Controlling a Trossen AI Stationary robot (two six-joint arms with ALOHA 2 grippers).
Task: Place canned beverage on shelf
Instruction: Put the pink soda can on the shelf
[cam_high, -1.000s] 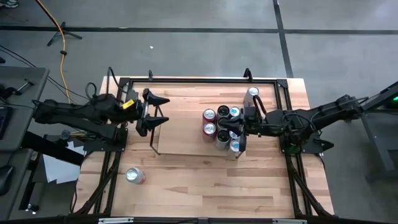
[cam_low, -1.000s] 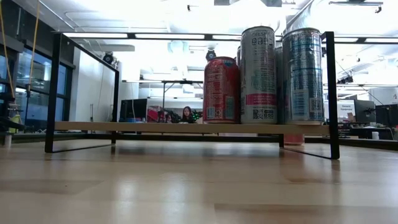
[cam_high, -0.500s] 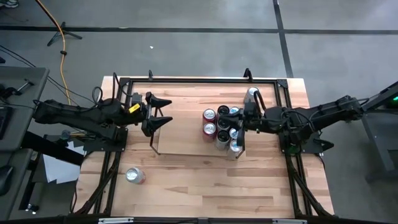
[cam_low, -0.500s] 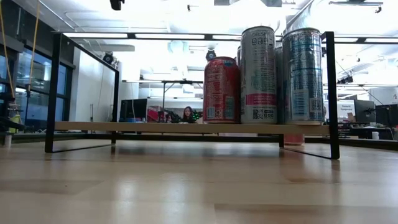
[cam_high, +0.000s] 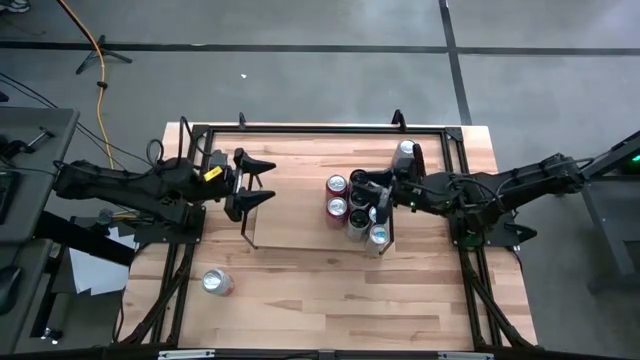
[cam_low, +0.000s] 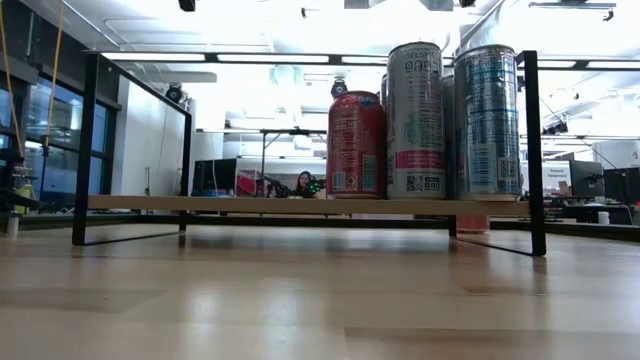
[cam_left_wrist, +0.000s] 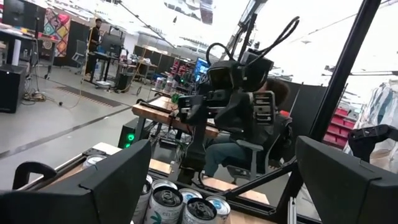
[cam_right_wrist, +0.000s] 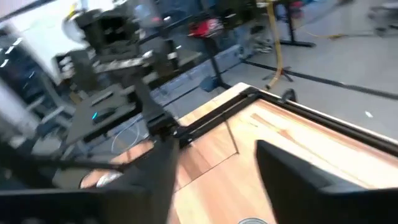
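Shelf (cam_high: 300, 215) at mid-table, long axis across the table from arm to arm, cans bunched at its right end (cam_high: 355, 205). One loose can (cam_high: 215, 282) upright on the tabletop (cam_high: 330, 300), near the front left corner, off the shelf. Nearer to the left gripper (cam_high: 252, 183) than to the right gripper (cam_high: 373, 192), and toward the front edge from it. Left arm stretched level over the shelf's left end, fingers spread, nothing held. Right arm stretched high over the can cluster, fingers parted and empty. Judged: a reach toward the front by the left arm, then a carry to the bare left part of the board.
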